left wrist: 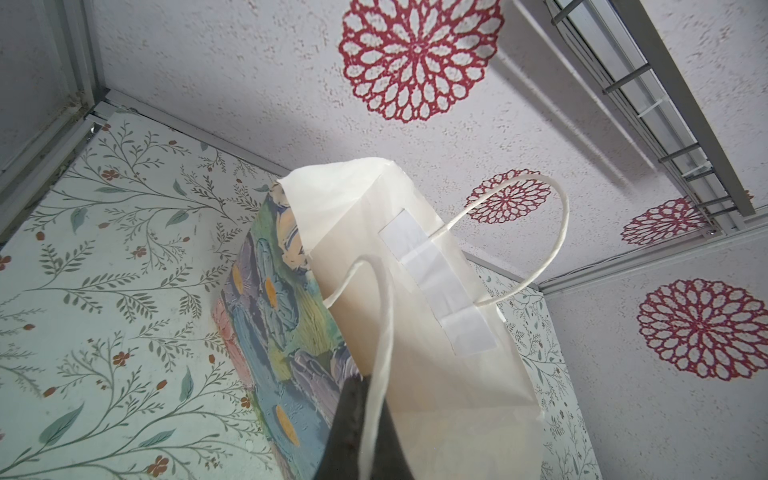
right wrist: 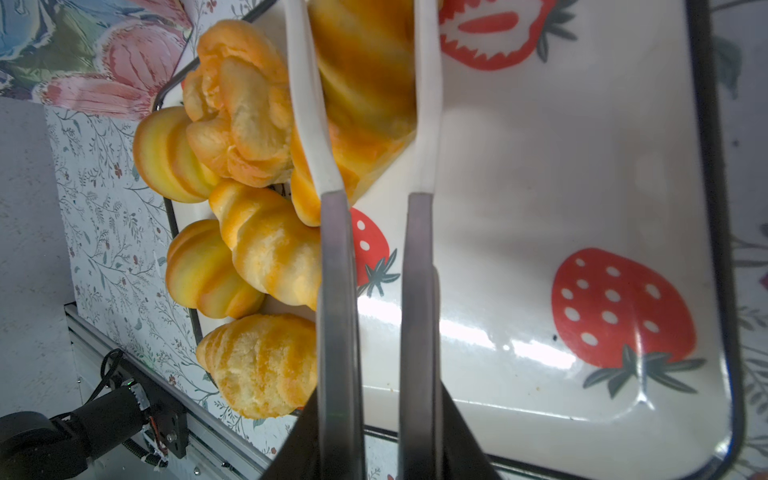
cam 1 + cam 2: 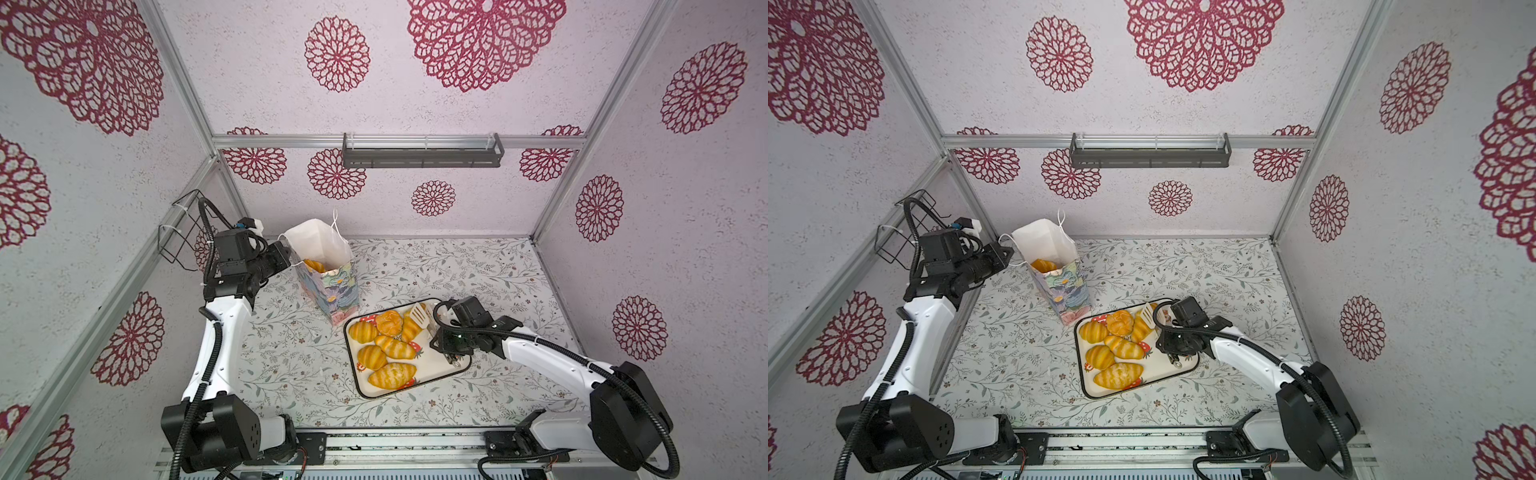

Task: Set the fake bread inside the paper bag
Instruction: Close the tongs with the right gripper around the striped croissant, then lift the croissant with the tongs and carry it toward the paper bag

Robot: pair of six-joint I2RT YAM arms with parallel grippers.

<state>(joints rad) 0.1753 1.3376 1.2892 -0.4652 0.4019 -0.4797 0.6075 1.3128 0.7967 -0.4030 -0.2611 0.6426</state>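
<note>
The paper bag (image 3: 334, 291) (image 3: 1064, 293) (image 1: 415, 332) stands upright at the back left of the table, mouth open, with one fake bread (image 3: 314, 265) (image 3: 1043, 265) inside. My left gripper (image 3: 286, 254) (image 3: 1005, 253) (image 1: 365, 424) is shut beside the bag's near rim, with a cord handle draped over its fingers. Several fake breads (image 3: 386, 347) (image 3: 1113, 349) lie on the strawberry tray (image 3: 440, 368) (image 3: 1169, 368) (image 2: 540, 199). My right gripper (image 3: 435, 332) (image 3: 1162, 332) (image 2: 378, 436) is shut on white-tipped tongs (image 3: 419, 313) (image 2: 336, 291). The tong tips squeeze a striped bread (image 3: 410, 330) (image 2: 365, 83).
A black wire basket (image 3: 183, 232) hangs on the left wall beside the left arm. A dark shelf (image 3: 422, 156) is fixed to the back wall. Both arm bases sit on the metal rail (image 3: 395, 444) along the front edge.
</note>
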